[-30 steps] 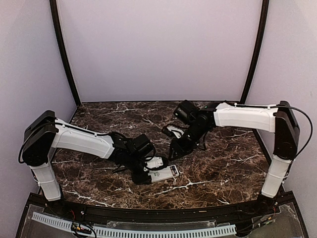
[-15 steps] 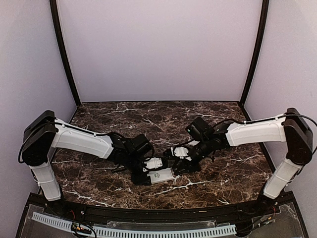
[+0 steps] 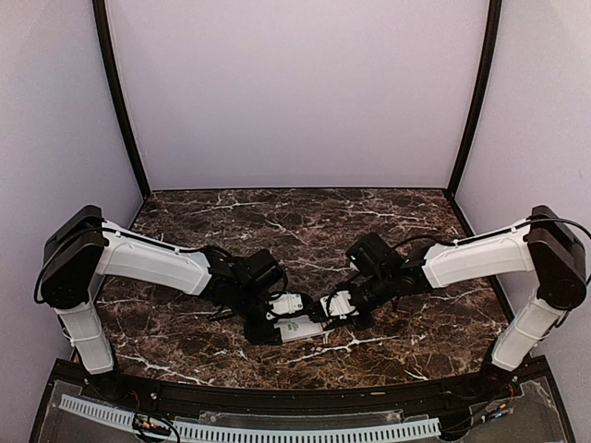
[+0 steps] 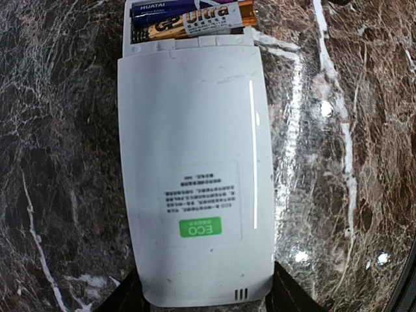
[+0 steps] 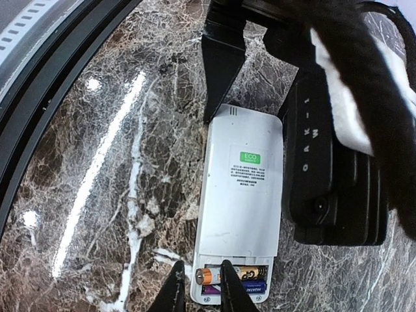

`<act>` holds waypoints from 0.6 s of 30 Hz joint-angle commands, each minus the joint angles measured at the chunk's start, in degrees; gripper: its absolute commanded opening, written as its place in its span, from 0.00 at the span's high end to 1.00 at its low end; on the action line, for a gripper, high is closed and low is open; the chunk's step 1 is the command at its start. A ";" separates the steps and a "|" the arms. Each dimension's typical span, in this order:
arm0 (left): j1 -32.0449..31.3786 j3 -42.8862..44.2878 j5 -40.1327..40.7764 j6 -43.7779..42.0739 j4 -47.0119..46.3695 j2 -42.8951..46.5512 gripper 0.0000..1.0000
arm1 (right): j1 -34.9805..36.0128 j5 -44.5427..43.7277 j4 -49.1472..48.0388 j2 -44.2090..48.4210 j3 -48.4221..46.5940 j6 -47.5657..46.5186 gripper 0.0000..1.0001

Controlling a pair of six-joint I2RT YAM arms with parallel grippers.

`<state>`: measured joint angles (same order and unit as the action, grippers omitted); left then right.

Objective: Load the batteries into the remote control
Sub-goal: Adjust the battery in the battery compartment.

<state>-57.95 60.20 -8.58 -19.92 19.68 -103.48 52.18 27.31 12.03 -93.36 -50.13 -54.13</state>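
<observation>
The white remote control (image 3: 297,328) lies back-up on the marble, green ECO sticker facing up (image 4: 195,162) (image 5: 240,201). My left gripper (image 3: 277,325) (image 4: 205,296) is shut on its sticker end, one finger on each long side. The battery bay at the other end is uncovered. A gold battery (image 5: 251,272) (image 4: 208,23) lies in it beside a blue one (image 5: 254,286) (image 4: 162,8). My right gripper (image 3: 325,314) (image 5: 199,283) is low over that end, jaws narrowly apart. One fingertip rests on the gold battery; the other stands just outside the remote's side wall.
The black rail (image 5: 65,65) of the table's near edge runs close to the remote. The left gripper's black body (image 5: 318,162) stands right beside the remote. Lilac walls enclose the dark marble table (image 3: 231,221) on three sides.
My right arm has swung from the back middle down to the remote's battery end, and its jaws have narrowed. The left arm and the remote have stayed put.
</observation>
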 commanded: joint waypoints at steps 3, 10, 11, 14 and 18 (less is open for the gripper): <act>0.07 -1.45 -1.43 -0.64 3.98 -0.14 0.87 | 1.30 -4.03 -1.89 -1.30 1.39 -4.14 0.83; 0.12 -1.43 -1.37 -0.56 4.09 -0.30 0.87 | 2.00 -5.80 -2.86 -2.99 1.35 -4.25 0.84; 0.08 -1.42 -1.31 -0.56 4.01 -0.31 0.87 | 2.04 -6.05 -2.84 -3.12 1.27 -4.31 0.84; 0.12 -1.41 -1.23 -0.56 4.00 -0.36 0.87 | 2.06 -6.77 -3.02 -3.53 1.26 -4.43 0.86; 0.12 -1.41 -1.28 -0.56 3.99 -0.40 0.87 | 2.09 -6.75 -2.39 -3.31 1.44 -4.92 0.88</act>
<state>-57.95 60.20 -8.56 -19.92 19.68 -103.48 53.69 21.47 10.00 -96.42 -49.56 -58.26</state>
